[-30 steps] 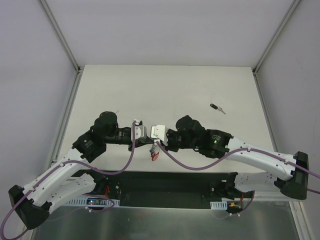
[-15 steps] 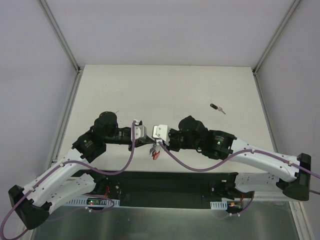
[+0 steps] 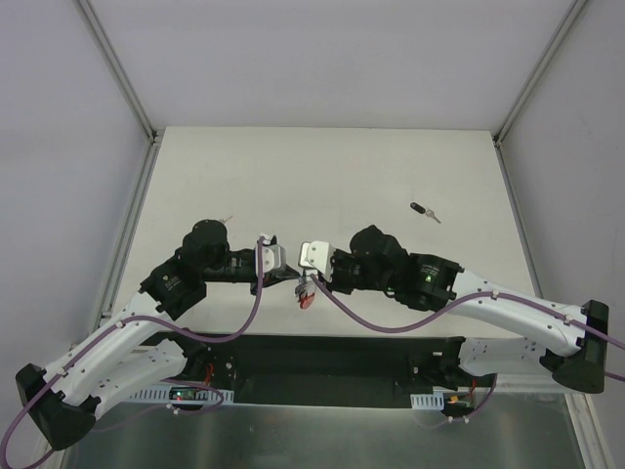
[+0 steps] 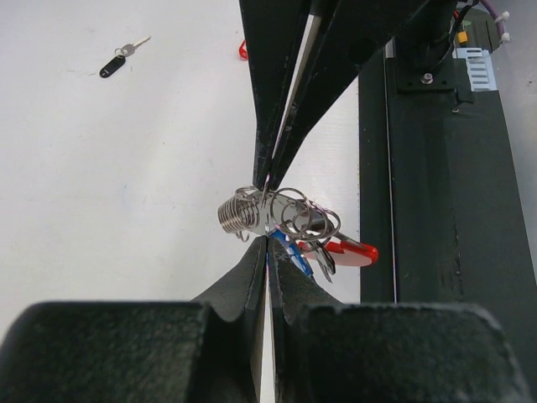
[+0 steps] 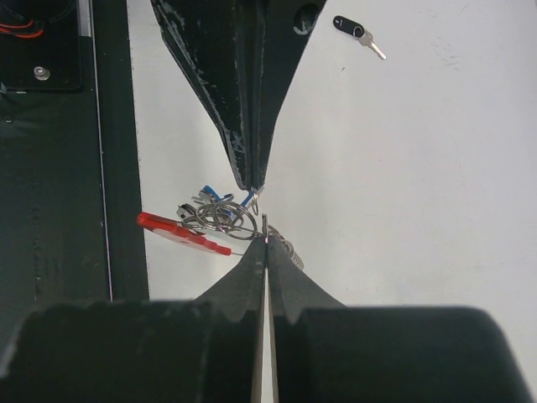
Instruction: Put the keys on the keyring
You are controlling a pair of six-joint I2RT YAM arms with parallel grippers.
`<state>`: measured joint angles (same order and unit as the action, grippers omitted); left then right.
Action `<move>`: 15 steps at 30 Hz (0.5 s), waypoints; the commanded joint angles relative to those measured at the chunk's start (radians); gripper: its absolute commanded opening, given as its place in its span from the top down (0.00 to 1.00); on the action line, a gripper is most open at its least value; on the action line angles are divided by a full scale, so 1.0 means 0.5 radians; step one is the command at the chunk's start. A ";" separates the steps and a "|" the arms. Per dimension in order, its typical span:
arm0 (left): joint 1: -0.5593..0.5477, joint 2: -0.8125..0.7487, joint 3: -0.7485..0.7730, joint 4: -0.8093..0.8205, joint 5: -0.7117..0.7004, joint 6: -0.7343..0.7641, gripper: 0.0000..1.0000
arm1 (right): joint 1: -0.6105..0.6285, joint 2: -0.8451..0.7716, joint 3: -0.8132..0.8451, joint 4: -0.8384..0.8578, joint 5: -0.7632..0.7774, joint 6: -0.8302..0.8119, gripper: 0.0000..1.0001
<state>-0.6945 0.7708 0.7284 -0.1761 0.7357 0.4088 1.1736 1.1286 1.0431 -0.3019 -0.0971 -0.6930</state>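
With jaws together, the left gripper [image 4: 267, 243] and right gripper [image 5: 265, 245] both pinch the keyring [image 4: 281, 220] metal rings at the table [image 3: 322, 176] 6 o'clock edge, and the black-headed key [image 3: 424, 211] lies well apart at 2 o'clock.

keyring [image 4: 346, 250] is red with shiny silver rings, blue key [image 4: 290, 253], black key [image 4: 111, 67] with a silver blade, tabletop [image 4: 101, 176] plain off-white

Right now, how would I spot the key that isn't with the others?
Start at the white table and look to its right half, beyond the right arm. A small key lies flat there, alone. It has a black head and silver blade, and nothing touches it, unlike the bunch held near the front edge.
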 commanded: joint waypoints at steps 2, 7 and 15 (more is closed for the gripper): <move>-0.016 -0.044 -0.018 0.079 0.007 0.011 1.00 | -0.019 -0.011 0.037 0.039 0.035 0.011 0.98; -0.019 -0.057 -0.030 0.100 -0.002 0.002 1.00 | -0.025 0.001 0.049 0.030 -0.002 0.015 0.99; -0.019 -0.072 -0.049 0.134 -0.005 -0.004 1.00 | -0.028 0.013 0.055 0.027 -0.079 0.002 0.99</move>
<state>-0.6949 0.7483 0.7132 -0.1520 0.7273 0.4080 1.1629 1.1397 1.0431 -0.3042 -0.1051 -0.6926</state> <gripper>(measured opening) 0.003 0.019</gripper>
